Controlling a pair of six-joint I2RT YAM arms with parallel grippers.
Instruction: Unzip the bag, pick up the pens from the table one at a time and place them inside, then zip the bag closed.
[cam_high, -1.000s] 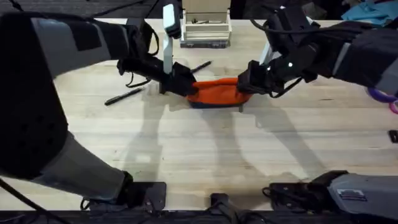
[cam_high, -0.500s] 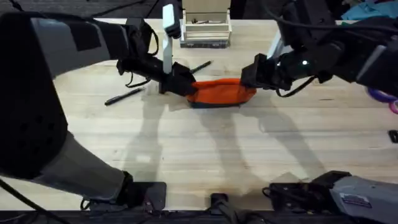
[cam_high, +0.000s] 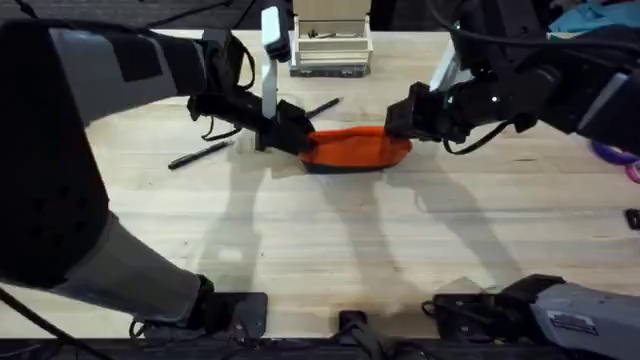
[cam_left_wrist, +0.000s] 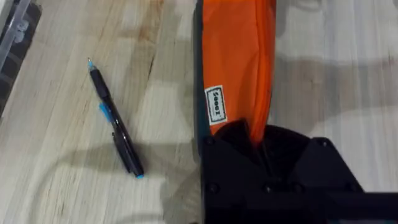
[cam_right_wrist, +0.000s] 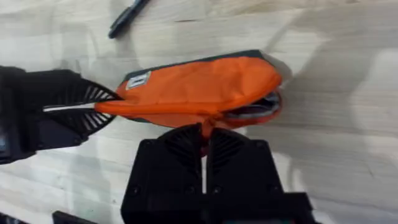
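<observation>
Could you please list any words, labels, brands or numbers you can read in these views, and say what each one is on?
White tag on the bag: dark print, reading about "Soooz" in the left wrist view, and too small to read in the right wrist view.
White label on the arm base at the lower right of the overhead view: lines of print, too small to read.
Pen beside the bag: no readable marking.

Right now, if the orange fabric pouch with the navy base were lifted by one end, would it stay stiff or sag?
The orange fabric pouch would probably sag: its cloth bulges and creases between the left gripper and right gripper. It looks light, and one end already gapes open.
</observation>
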